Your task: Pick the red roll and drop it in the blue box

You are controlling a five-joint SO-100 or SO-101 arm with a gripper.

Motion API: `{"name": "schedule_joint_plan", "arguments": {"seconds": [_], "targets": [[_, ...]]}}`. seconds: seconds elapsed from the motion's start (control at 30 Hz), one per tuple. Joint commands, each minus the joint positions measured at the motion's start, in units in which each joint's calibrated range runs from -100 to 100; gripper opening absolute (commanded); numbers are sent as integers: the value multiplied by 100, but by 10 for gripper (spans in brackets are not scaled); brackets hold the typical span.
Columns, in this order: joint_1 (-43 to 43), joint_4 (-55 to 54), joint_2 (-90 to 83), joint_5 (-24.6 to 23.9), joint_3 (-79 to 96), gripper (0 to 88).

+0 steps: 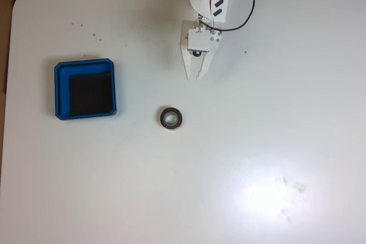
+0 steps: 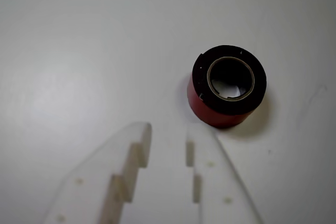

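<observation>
White tabletop (image 1: 257, 141) fills the fixed view; the red roll (image 1: 171, 118) lies flat near centre, the blue box (image 1: 84, 88) at its nine o'clock. At twelve o'clock, the gripper (image 1: 195, 77) hangs empty, fingers slightly apart.

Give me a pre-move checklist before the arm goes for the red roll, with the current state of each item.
1. Red roll standing flat on the table, hollow core up: ok.
2. Gripper empty, with a narrow gap between the jaws: ok.
3. Jaws wide enough to straddle the roll: not ok; in the wrist view the gap is narrower than the roll.
4. Gripper lined up over the roll: not ok; in the fixed view it sits above and right of the roll.
5. Blue box with nothing on its black floor: ok.
6. Table between roll and box free of things: ok.
</observation>
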Motion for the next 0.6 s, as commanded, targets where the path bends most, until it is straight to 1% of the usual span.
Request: {"name": "schedule_joint_plan", "arguments": {"seconds": [0.0,0.13,0.37,0.47,0.53,0.57], "targets": [[41,-46,1160,-2,-1083,5],[41,301,2213,51,-1774,7],[31,2232,3568,68,-3454,7],[31,2892,4162,86,-4245,7],[31,3189,4596,217,-4775,7],[31,3296,4805,366,-5018,8]]}}
